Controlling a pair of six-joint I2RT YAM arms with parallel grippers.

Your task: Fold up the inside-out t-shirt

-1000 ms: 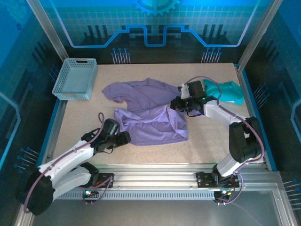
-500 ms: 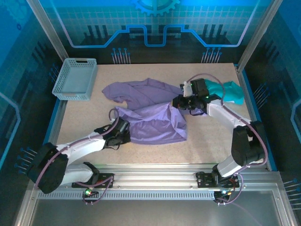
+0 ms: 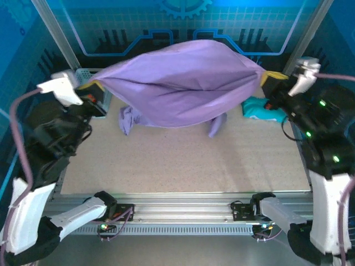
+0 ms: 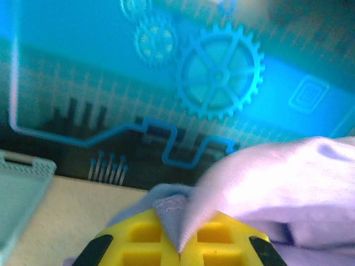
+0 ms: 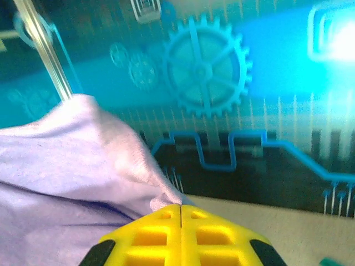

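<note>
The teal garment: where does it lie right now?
Top view: the teal garment lies on the table's far right, just below the right gripper holding up the purple t-shirt.

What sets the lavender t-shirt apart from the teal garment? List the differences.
Colour: the lavender t-shirt is purple; the teal garment is blue-green. Size: the t-shirt looks far larger than the teal garment. Pose: the t-shirt hangs stretched between the left gripper and right gripper, both shut on it; the teal garment lies bunched on the table. Both are soft cloth.
</note>
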